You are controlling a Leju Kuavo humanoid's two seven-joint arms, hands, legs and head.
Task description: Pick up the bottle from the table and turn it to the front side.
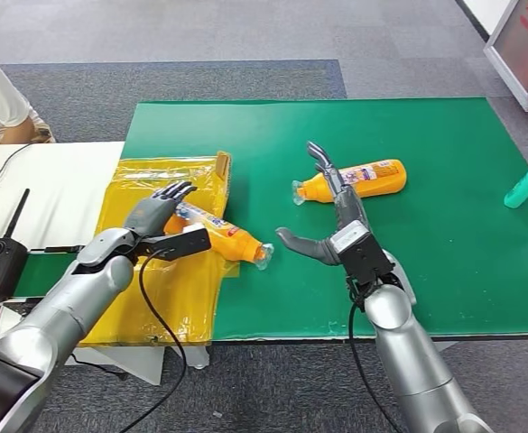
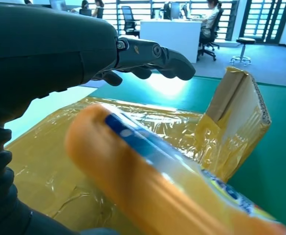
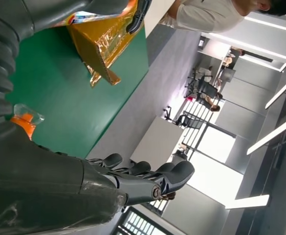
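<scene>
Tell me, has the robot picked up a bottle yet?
Not yet. Both orange bottles lie flat: one on the yellow sheet, one on the green table. The left hand hovers open over the first; the right hand is open by the second. Gripping, lifting and turning remain.

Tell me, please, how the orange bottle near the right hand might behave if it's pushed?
The bottle lies on its side on the green mat, so it may roll. Its clear wrap looks glossy, probably slippery. The right hand hovers open beside it.
</scene>
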